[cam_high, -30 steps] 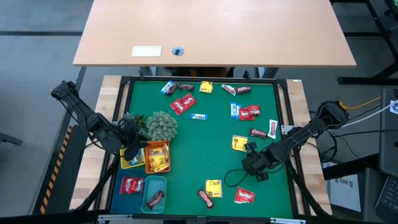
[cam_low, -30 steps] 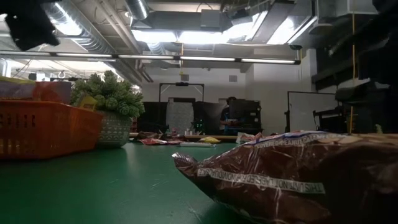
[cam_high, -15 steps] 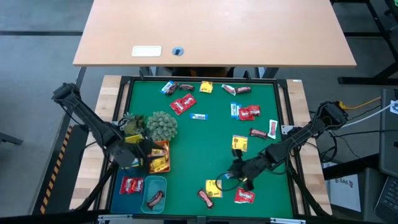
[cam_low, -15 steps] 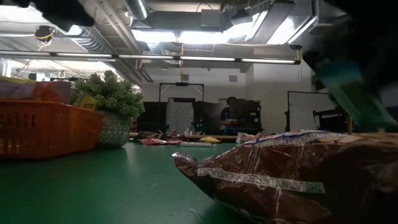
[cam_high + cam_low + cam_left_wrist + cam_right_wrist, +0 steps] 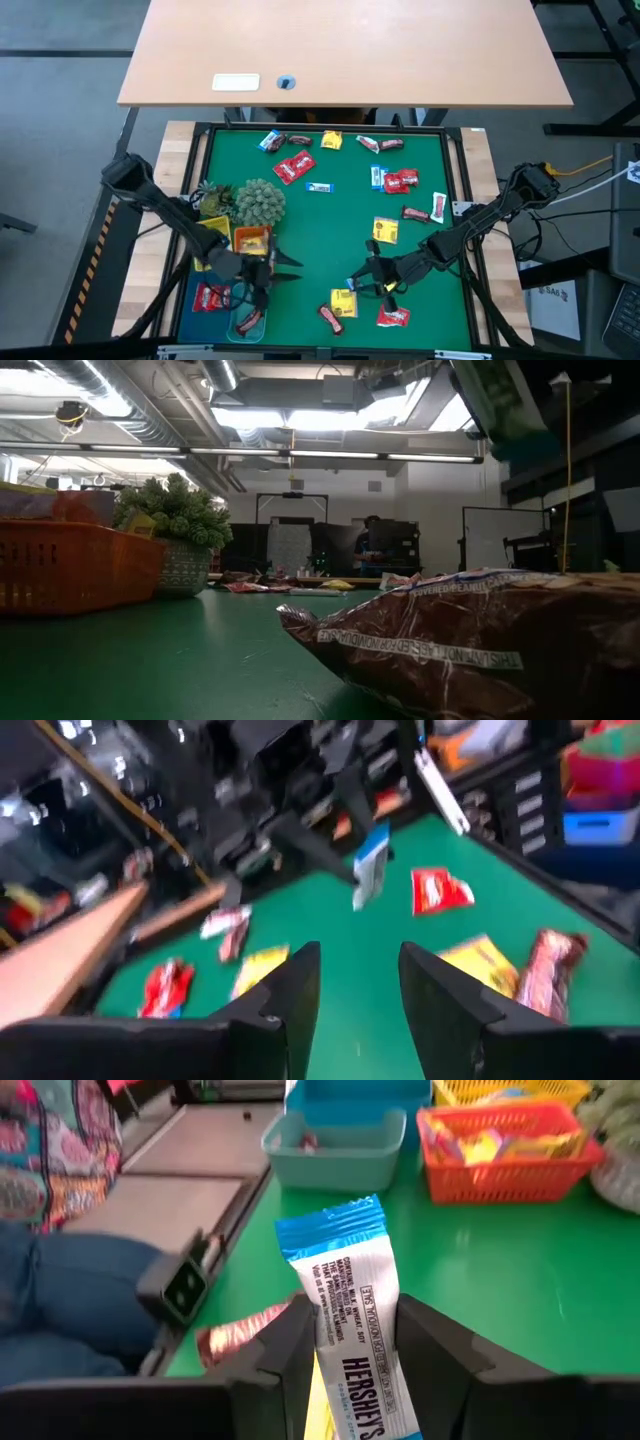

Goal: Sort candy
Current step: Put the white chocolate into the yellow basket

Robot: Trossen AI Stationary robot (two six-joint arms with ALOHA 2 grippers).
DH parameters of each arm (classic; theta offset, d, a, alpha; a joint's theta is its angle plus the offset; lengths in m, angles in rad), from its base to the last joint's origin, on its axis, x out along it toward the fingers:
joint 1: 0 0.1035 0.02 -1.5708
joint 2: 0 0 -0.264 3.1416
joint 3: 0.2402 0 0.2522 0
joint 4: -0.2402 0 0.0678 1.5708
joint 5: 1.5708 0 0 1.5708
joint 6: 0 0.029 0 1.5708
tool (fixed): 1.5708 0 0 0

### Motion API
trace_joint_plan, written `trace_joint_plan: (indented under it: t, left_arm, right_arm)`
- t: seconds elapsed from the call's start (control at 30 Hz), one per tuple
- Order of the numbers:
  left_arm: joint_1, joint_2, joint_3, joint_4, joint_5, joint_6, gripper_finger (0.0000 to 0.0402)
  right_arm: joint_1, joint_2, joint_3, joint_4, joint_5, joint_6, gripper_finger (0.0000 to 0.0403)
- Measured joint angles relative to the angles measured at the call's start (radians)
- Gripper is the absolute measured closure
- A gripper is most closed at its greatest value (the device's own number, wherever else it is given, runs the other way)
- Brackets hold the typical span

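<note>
Wrapped candy lies scattered on the green table [image 5: 320, 230]: red packets [image 5: 294, 168], yellow squares [image 5: 385, 230], blue-white wrappers [image 5: 318, 187] and dark brown bars [image 5: 330, 318]. My right gripper [image 5: 360, 277] hovers over the near middle, shut on a blue-white wrapped bar [image 5: 340, 1300]. My left gripper [image 5: 288, 268] is open beside the orange tray [image 5: 252, 243], pointing toward the right gripper, nothing between its fingers [image 5: 290, 990]. The left wrist view shows the held bar [image 5: 372, 870] farther off. My right gripper pinches the blue-white bar's lower half [image 5: 345, 1365] between its two fingers, one on each long edge. The fingers run along the bar, slanting slightly down toward the table's left. The bar sticks out ahead of the fingertips, its crimped end [image 5: 330, 1220] free, clear of the table.
Orange tray [image 5: 510, 1150], teal tray [image 5: 345, 1145], blue tray [image 5: 355, 1095] and yellow tray [image 5: 505, 1090] stand at the near left. A spiky plant ball [image 5: 260, 202] sits behind them. A person's patterned sleeve [image 5: 55, 1190] shows beyond the table edge.
My left gripper has swung from over the yellow and orange trays toward the table's near right, rolling until it points level at the right gripper. My right gripper has risen, tipped up nearer level and moved left, carrying the blue-white bar.
</note>
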Motion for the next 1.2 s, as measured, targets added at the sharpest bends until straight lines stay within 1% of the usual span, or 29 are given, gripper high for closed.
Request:
trace_joint_plan:
  t: [0.1, 0.17, 0.27, 0.4, 0.57, 0.77, 0.87, 1.2]
  left_arm:
    - [0.031, 0.064, 0.0, 0.142, 0.066, 0.05, 0.027]
    - [0.055, 0.104, 0.003, 0.23, 0.116, 0.054, 0.027]
    - [0.091, 0.156, 0.033, 0.302, 0.196, 0.054, 0.027]
    - [0.133, 0.214, 0.097, 0.307, 0.294, 0.054, 0.027]
    - [0.176, 0.278, 0.185, 0.307, 0.355, 0.054, 0.027]
    - [0.203, 0.323, 0.247, 0.303, 0.445, 0.054, 0.027]
    - [0.205, 0.325, 0.257, 0.29, 0.46, 0.054, 0.027]
    - [0.214, 0.325, 0.259, 0.249, 0.46, 0.053, 0.027]
  right_arm:
    - [0.0, 0.0, 0.001, 0.025, 0.001, 0.001, 0.0272]
    - [0.0, 0.0, 0.001, 0.039, 0.001, 0.001, 0.0272]
    - [0.0, 0.0, 0.001, 0.049, 0.001, 0.002, 0.0272]
    - [0.0, 0.0, 0.001, 0.048, 0.001, 0.002, 0.0272]
    - [0.0, 0.0, 0.001, 0.047, 0.002, 0.002, 0.0272]
    - [0.0, 0.0, 0.001, 0.047, 0.002, 0.002, 0.0272]
    - [0.0, 0.0, 0.001, 0.047, 0.002, 0.002, 0.0272]
    - [0.0, -0.001, 0.001, 0.056, 0.018, 0.002, 0.0272]
